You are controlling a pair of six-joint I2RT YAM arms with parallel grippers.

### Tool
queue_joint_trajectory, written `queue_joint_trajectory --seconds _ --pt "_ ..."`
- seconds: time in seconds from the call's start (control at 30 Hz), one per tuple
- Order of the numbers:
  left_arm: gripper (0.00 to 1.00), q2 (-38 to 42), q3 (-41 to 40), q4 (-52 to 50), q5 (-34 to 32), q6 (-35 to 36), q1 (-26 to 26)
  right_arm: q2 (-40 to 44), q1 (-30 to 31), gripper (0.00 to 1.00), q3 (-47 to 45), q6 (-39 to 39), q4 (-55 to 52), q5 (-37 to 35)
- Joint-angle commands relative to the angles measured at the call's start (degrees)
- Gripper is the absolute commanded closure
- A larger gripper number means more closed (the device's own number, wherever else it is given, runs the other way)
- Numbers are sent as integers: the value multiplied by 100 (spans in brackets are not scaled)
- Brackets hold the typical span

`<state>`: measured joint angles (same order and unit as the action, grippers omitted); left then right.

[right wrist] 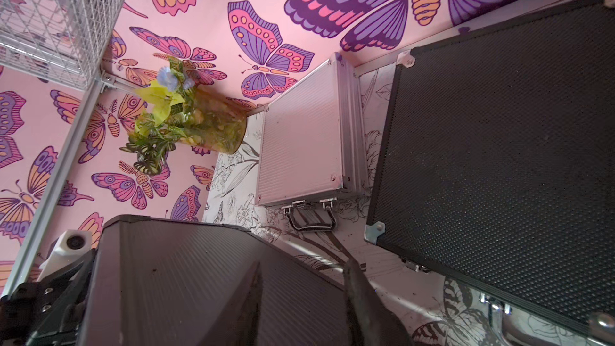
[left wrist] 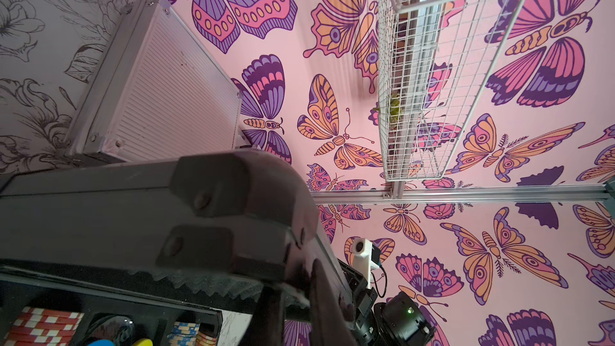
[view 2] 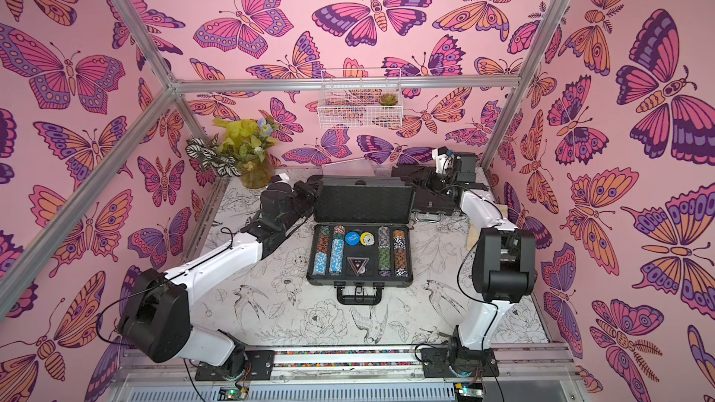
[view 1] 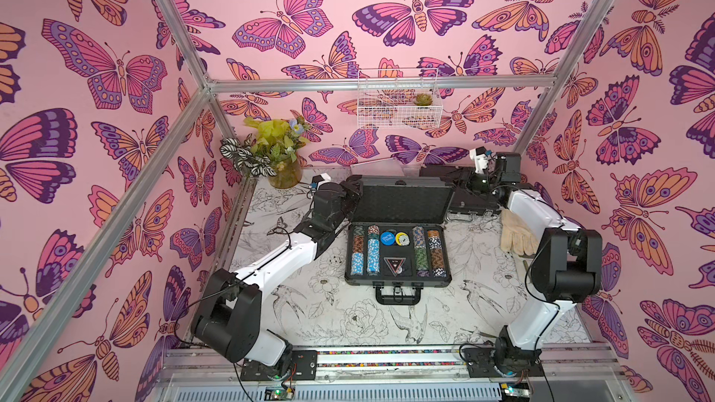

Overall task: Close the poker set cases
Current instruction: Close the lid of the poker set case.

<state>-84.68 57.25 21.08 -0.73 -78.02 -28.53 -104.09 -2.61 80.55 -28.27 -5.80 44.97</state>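
Quick rundown: the large dark-grey ribbed plastic case [view 1: 402,199] sits between the two tools, wide open. Its lid stands up and its base, on the near side of both tools, is full of rows of coloured poker chips [view 1: 358,253].

The left tool [view 1: 351,190] is right at one top corner of that lid. Its jaws are pretty much closed, and in the left wrist view they sit against the foam-lined rim, though I honestly can't tell if they're pinching it or just touching.

The right tool [right wrist: 303,262] is at the opposite top corner, behind the lid. Its jaws are partway apart with the lid's side edge running between them. One finger [right wrist: 254,294] lies over the ribbed back, the other is just off the edge. Can't tell whether it has a grip.

Just past the right tool's fingers, the small silver aluminium case [right wrist: 299,138] lies flat and shut near the back wall. The wide black silver-latched case [right wrist: 499,144] lies flat and shut on the surface [view 1: 348,322], right beside that tool.

A pale work glove [view 1: 516,233] lies by the right arm.
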Motion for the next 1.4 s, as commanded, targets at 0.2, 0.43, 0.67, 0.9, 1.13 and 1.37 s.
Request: queue_joint_trajectory --seconds 0.2,0.43,0.67,0.9,1.13,1.37 --pt "73 192 -362 -1056 14 692 -144 112 78 58 -444 -176 302 650" --pt "64 516 -518 -1388 -102 784 -143 274 156 58 -714 -355 580 611" --pt "57 942 -684 -1974 20 823 -152 455 200 58 -1010 -530 702 357" --pt "53 1645 -1023 -2509 5 875 -161 623 348 58 -1488 -801 1093 71" --pt "50 1883 -1344 -2668 73 878 -161 720 436 58 -1767 -871 1135 -153" --pt "50 2065 -1487 -2955 232 937 -165 955 441 58 -2046 -893 1020 -363"
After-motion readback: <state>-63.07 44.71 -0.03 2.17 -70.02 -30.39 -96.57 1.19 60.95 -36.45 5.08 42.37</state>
